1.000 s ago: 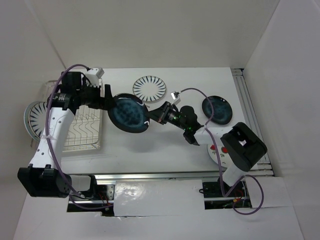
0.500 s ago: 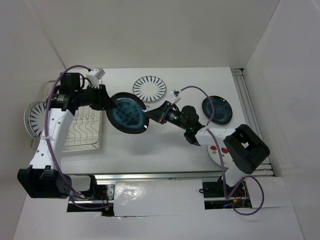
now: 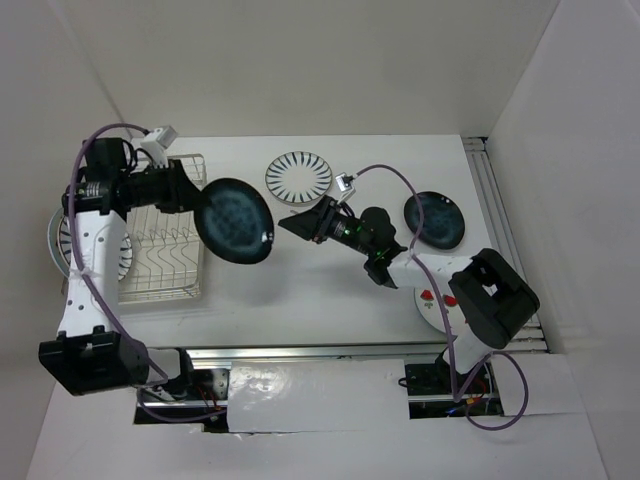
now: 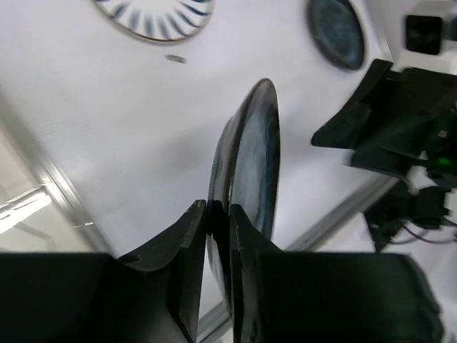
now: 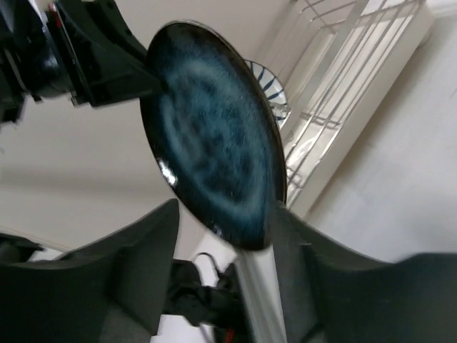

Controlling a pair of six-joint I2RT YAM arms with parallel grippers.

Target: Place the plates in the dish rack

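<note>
Left hand (image 3: 190, 193) is clamped on the rim of a blue plate (image 3: 235, 221), fingers pinching the edge as the left wrist view shows. It holds the plate on edge in the air, just right of the rack (image 3: 170, 270). Right hand (image 3: 298, 222) is spread wide and holds nothing. It sits apart from the plate's far side, facing its glossy face.

The rack stands at the left of the surface (image 3: 330, 280), and a striped plate shows in its left part, so by my reading loading has begun. This blue plate looks to be the next on its way in.

A striped plate (image 3: 299, 175) lies flat near the back of the surface. A second blue plate (image 3: 434, 220) lies to the right. A watermelon plate (image 3: 432, 305) peeks out under the right arm. Another striped plate (image 3: 62, 238) shows in the rack, at its left side, partly behind the left arm. A sixth plate's rim is visible behind it.

What is left is the rest of the job: seat the held plate upright between tines, then fetch the others from the surface one by one.
</note>
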